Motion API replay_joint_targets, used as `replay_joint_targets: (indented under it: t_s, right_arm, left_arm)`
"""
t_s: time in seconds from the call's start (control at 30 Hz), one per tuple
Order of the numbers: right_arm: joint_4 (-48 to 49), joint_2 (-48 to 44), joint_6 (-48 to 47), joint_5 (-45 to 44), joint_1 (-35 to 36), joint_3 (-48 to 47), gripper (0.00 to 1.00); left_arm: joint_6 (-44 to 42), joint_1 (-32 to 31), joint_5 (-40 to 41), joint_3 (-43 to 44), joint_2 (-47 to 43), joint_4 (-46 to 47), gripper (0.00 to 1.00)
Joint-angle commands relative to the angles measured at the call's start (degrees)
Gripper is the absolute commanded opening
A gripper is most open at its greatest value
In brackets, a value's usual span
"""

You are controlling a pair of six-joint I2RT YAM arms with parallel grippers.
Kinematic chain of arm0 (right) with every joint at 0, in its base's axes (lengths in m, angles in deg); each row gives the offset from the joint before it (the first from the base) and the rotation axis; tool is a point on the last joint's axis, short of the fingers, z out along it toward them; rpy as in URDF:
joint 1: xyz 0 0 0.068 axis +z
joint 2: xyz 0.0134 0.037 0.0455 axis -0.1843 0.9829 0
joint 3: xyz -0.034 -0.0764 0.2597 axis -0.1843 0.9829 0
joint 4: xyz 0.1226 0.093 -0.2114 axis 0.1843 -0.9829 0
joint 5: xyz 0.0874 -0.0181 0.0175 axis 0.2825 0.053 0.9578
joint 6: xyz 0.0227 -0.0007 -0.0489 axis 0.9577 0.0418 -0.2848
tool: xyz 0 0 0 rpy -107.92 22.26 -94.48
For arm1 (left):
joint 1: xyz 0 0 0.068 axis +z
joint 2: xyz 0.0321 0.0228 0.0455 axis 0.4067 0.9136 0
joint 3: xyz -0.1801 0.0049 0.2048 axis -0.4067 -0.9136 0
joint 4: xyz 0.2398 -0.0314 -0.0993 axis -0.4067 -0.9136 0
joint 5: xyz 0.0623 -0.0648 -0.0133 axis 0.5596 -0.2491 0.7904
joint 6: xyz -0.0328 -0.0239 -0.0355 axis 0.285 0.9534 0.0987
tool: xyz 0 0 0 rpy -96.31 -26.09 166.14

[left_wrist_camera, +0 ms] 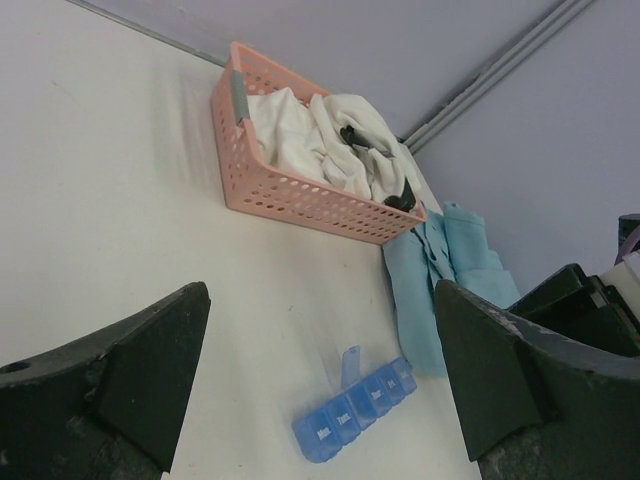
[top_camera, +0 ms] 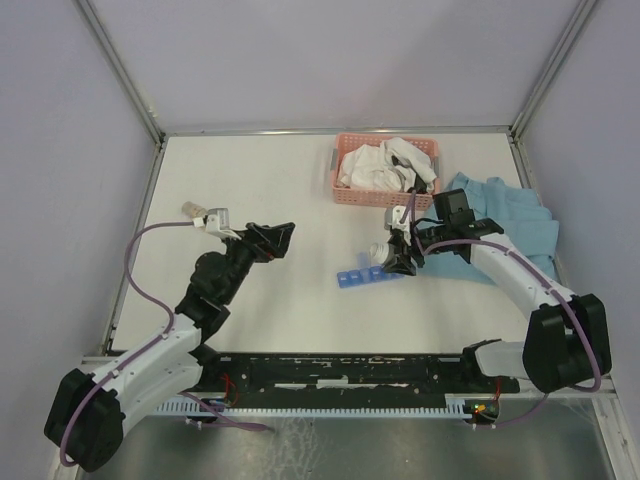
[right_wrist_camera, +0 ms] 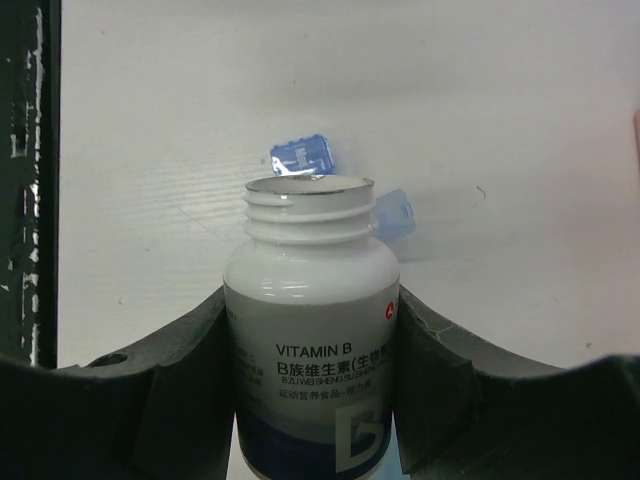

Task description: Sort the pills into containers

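The blue translucent pill-organiser strip lies on the white table near the middle, with one lid standing open. It also shows in the left wrist view and partly behind the bottle in the right wrist view. My right gripper is shut on a white Vitamin B bottle, uncapped, its mouth tilted toward the organiser's right end. The bottle also shows in the top view. My left gripper is open and empty, left of the organiser. No loose pills show.
A pink slotted basket of white cloth stands at the back, also in the left wrist view. A light blue cloth lies at the right. A small tan-topped object sits at the far left.
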Motion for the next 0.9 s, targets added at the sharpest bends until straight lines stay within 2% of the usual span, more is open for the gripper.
replay_joint_targets:
  t_s: [0.0, 0.23, 0.43, 0.63, 0.87]
  right_arm:
    - [-4.99, 2.95, -8.66, -5.71, 1.02, -4.09, 0.01]
    - [-12.27, 7.85, -13.79, -8.84, 2.60, -7.65, 0.01]
    - [-11.52, 10.97, -13.07, -13.01, 4.18, -8.21, 0.01]
    - [-11.72, 12.73, -13.51, -16.40, 5.53, -8.55, 0.01]
    - [-11.48, 14.66, -12.63, -20.24, 7.51, -9.21, 0.01]
  left_arm:
    - [-2.64, -0.17, 5.23, -1.44, -0.16, 8.34, 0.99]
    - [-4.03, -0.94, 5.90, -2.43, 7.42, 21.73, 0.99]
    - [-9.23, -6.08, 7.17, -1.72, 10.75, 25.05, 0.99]
    - [-7.73, -6.11, 9.98, -5.27, 8.40, 27.11, 0.99]
    - [-7.39, -6.11, 10.88, -5.25, 8.22, 26.15, 0.99]
